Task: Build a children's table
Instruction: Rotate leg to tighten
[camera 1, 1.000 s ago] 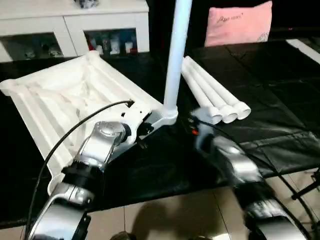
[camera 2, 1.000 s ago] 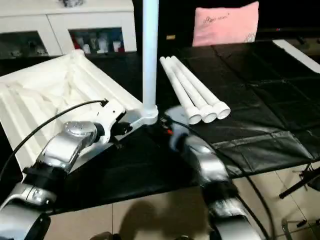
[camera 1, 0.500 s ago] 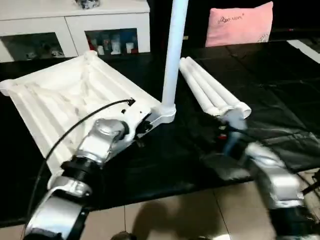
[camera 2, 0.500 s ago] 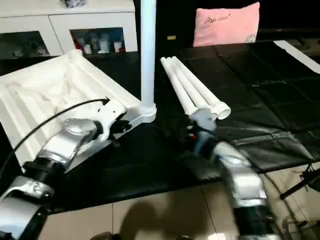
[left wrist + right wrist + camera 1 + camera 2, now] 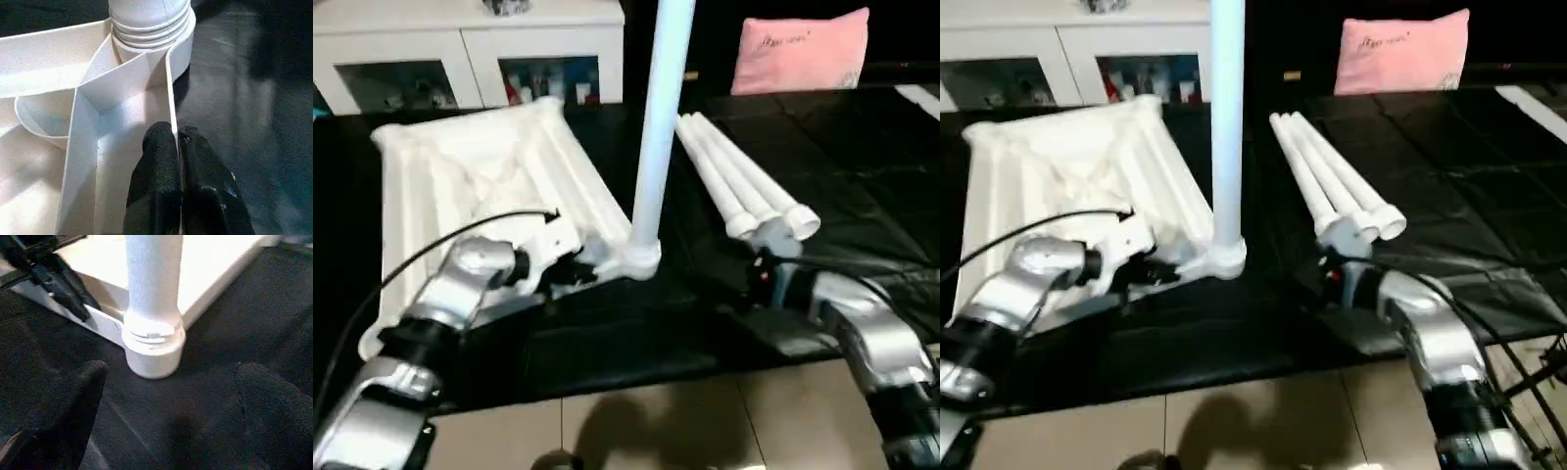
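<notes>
The white tabletop (image 5: 460,176) of the children's table lies upside down on the black surface, ribs up. One white leg (image 5: 658,127) stands upright in its near right corner socket (image 5: 641,259). Three more legs (image 5: 744,186) lie side by side to the right. My left gripper (image 5: 576,272) is shut on the thin edge wall of the tabletop (image 5: 172,98) just beside that socket; its fingers (image 5: 156,161) pinch the wall. My right gripper (image 5: 171,382) is open, low over the black surface, facing the socket (image 5: 154,350) from the right with nothing between its fingers (image 5: 90,387).
A white glass-door cabinet (image 5: 470,59) stands behind the table. A pink cushion (image 5: 803,49) lies at the back right. The black surface's near edge (image 5: 636,377) drops to a tiled floor. A black cable (image 5: 440,245) arcs over my left forearm.
The right arm drew back from the leg's base to the right and now faces the socket. The tabletop has swung round with my left gripper on it. The camera also shifted slightly.
</notes>
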Controlling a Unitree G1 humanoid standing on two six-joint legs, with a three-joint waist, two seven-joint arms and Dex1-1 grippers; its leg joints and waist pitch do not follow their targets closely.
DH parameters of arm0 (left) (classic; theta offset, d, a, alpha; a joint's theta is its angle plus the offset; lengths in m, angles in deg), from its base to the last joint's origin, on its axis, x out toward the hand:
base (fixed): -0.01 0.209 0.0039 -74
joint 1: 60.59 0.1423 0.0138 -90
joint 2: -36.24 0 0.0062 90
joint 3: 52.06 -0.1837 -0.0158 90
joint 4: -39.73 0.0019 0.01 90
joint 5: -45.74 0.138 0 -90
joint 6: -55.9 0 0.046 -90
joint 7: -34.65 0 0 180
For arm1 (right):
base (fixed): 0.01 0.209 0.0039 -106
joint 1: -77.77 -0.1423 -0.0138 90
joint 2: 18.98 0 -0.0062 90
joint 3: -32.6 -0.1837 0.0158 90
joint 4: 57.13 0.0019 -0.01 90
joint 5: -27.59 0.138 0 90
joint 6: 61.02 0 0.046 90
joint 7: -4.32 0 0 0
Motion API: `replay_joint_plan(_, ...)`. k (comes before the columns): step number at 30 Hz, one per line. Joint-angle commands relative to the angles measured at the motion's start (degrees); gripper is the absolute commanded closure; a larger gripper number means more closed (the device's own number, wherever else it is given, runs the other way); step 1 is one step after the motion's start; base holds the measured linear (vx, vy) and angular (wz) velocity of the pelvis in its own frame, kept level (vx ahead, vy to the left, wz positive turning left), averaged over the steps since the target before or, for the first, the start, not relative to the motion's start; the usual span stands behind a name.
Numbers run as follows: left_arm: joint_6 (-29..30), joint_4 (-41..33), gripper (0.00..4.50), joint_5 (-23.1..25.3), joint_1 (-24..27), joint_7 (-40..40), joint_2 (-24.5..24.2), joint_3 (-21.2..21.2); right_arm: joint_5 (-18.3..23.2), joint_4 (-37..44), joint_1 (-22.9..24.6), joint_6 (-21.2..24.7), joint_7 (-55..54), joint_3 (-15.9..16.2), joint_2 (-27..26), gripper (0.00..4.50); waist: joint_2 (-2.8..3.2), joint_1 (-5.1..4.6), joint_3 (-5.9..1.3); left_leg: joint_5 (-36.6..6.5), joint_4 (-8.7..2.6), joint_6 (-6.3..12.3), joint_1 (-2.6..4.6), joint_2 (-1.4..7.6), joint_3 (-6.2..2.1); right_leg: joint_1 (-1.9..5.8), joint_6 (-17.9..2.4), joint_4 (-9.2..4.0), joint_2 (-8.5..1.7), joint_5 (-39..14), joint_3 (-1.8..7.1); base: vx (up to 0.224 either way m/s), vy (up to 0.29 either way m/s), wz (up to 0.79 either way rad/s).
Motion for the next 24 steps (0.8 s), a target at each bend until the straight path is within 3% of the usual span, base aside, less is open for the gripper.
replay_joint_plan(1, -3.34, -2.3, 4.5, 0.27, -0.52, 4.31, -0.64, -2.63, -1.61, -2.57, -2.42, -2.43, 3.3, 1.93, 0.41, 0.04, -0.65, -0.26, -4.12, -11.66, -3.76, 2.66, 1.75, 1.9, -0.07, 2.49, -13.71, -3.35, -2.59, -5.77, 1.66, 0.0, 0.0, 0.0)
replay_joint_plan(7, -4.03, -3.8, 4.5, -1.02, -0.47, 8.99, -1.12, -3.1, -3.09, -9.18, -6.79, -6.42, 6.86, 4.52, -1.07, 0.04, -0.63, -0.01, -4.15, -12.13, -3.78, 1.84, 1.82, 1.99, -0.01, 2.42, -14.26, -3.1, -2.74, -6.76, 1.68, 0.0, 0.0, 0.0)
replay_joint_plan(13, -4.12, -5.66, 4.5, -2.22, -0.02, 12.16, -1.56, -4.09, -4.08, -14.26, -9.59, -9.67, 11.71, 7.69, -2.95, 0.04, -0.69, 0.12, -4.25, -10.61, -3.58, 2.68, 1.74, 1.94, 0.08, 2.59, -15.1, -2.69, -2.56, -3.8, 1.65, 0.0, 0.0, 0.0)
replay_joint_plan(24, -1.58, -9.29, 4.5, -1.88, 0.16, 12.95, -2.3, -4.09, -4.92, -19.32, -11.88, -12.6, 17.21, 9.9, -4.43, 1.1, -0.67, 0.33, -4.18, -11.12, -3.62, 2.5, 1.86, 2.02, 0.07, 2.52, -15.75, -2.56, -2.38, -3.68, 1.61, 0.0, 0.0, 0.0)
